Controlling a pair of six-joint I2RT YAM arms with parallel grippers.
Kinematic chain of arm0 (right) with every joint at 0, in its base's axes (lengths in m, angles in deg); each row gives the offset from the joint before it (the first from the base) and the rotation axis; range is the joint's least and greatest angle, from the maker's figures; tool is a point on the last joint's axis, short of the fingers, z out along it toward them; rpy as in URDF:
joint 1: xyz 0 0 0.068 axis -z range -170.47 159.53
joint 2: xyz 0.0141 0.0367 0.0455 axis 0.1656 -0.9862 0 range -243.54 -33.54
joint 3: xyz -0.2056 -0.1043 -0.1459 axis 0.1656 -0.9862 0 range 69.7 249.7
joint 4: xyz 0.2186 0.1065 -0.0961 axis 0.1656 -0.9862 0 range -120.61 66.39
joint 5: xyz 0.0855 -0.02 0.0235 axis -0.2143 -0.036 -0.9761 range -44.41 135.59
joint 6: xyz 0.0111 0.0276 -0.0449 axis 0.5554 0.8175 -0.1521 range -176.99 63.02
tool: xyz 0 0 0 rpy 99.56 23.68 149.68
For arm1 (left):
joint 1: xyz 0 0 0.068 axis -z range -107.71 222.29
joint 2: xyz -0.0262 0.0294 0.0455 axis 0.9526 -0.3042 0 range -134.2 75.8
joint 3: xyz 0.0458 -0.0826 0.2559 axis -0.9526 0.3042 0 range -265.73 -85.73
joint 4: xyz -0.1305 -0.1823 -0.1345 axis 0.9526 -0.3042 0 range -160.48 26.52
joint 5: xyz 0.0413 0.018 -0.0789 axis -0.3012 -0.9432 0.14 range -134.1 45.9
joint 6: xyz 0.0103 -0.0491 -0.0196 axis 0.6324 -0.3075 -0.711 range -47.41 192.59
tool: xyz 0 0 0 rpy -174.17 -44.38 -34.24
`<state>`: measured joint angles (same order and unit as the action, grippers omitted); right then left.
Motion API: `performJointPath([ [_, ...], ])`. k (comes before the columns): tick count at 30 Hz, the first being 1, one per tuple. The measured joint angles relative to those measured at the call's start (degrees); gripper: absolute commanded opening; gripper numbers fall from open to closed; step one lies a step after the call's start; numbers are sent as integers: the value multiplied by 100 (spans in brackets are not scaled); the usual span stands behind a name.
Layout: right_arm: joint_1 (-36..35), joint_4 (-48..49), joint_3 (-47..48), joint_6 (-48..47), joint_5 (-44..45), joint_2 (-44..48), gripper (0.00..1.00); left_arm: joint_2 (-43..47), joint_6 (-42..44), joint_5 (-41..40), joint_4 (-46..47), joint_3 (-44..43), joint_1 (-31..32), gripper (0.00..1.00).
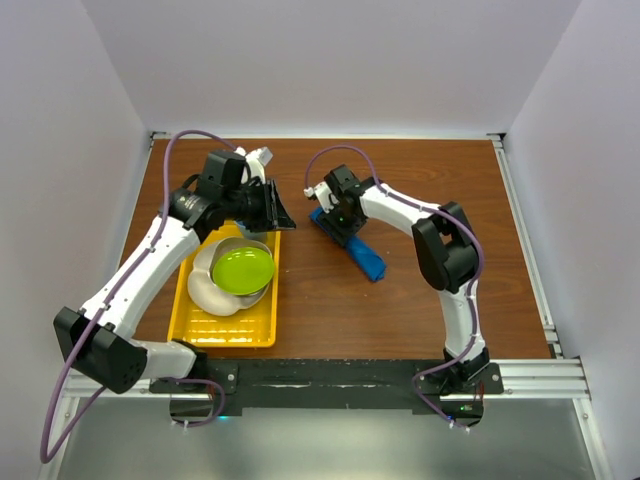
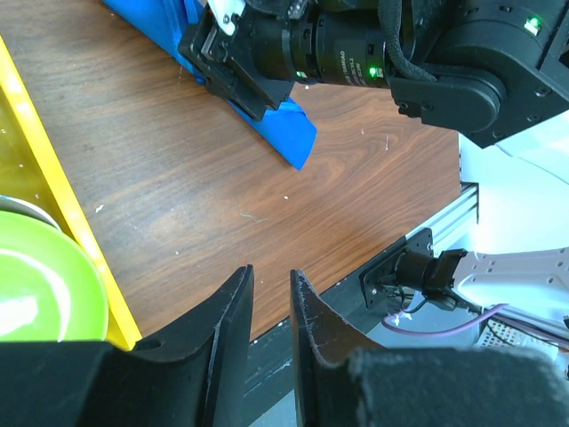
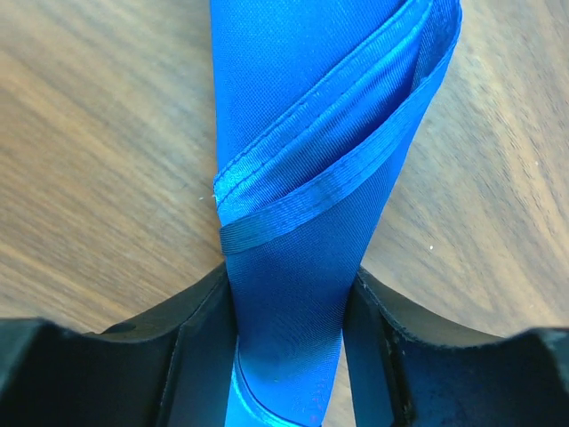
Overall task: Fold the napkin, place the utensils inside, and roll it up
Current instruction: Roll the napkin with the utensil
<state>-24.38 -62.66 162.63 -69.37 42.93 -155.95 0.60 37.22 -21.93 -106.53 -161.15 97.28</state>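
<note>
Right gripper (image 3: 289, 298) jaws pinch the rolled napkin (image 3: 302, 133) mid-desk (image 1: 450, 170). Left gripper (image 2: 271, 294) is a narrow gap, empty, beside the tray (image 1: 190, 305). I can't see the fork. Risk: the loose outer flap unrolls if my grip slips.

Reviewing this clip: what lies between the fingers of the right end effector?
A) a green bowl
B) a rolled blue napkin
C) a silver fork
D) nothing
B: the right wrist view shows the blue napkin running between the fingers of the right end effector, both pressed against its sides.
</note>
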Motion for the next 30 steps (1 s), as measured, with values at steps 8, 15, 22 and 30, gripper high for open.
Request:
performJointPath([
  [8, -103, 179, -474, -579, -153, 297, 45, 70, 2, 11, -52, 0, -2, 27],
  [15, -354, 72, -1606, -1274, -258, 1084, 47, 249, 4, 79, -105, 0, -2, 27],
  [22, -1537, -87, -3016, -1775, -306, 2149, 45, 389, 4, 166, -122, 9, -2, 27],
  [30, -2732, -223, -3554, -1869, -129, 2581, 46, 514, 7, 212, -83, 44, -2, 27],
])
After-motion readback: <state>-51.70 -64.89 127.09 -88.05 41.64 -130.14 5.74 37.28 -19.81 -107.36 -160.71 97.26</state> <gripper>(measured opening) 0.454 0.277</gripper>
